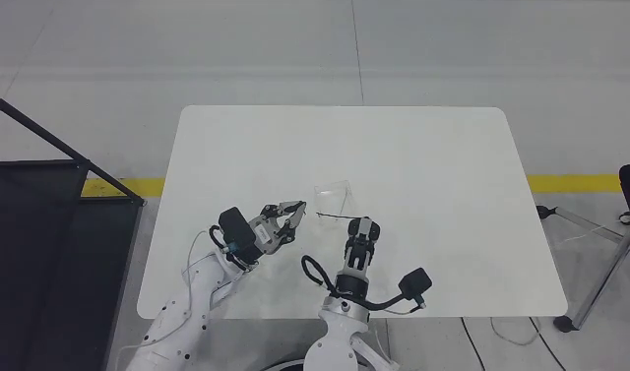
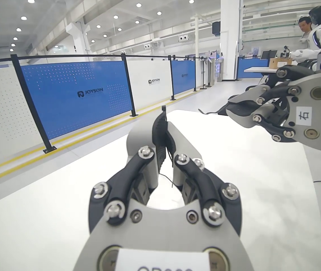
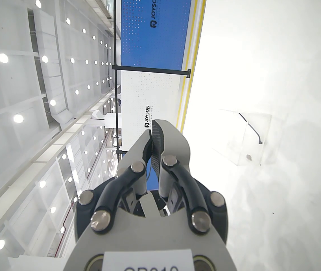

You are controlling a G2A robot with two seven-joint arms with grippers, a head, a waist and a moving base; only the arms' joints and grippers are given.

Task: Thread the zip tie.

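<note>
A thin black zip tie (image 1: 337, 216) runs level above the table between my two grippers. My right gripper (image 1: 361, 225) is shut on one end of it; from the left wrist, the right gripper (image 2: 231, 105) has the tie's tip (image 2: 207, 111) poking out past its fingers. My left gripper (image 1: 298, 212) sits just left of the tie's other end, and in its own view the left gripper (image 2: 163, 119) is shut, with a thin black strand (image 2: 166, 176) hanging below its pads. The right gripper (image 3: 152, 131) has its pads pressed together in its own view.
A small clear plastic box (image 1: 335, 191) stands on the white table (image 1: 443, 174) just beyond the grippers; in the right wrist view the box (image 3: 235, 149) holds another black zip tie (image 3: 252, 128). A black frame stands off the table's left side.
</note>
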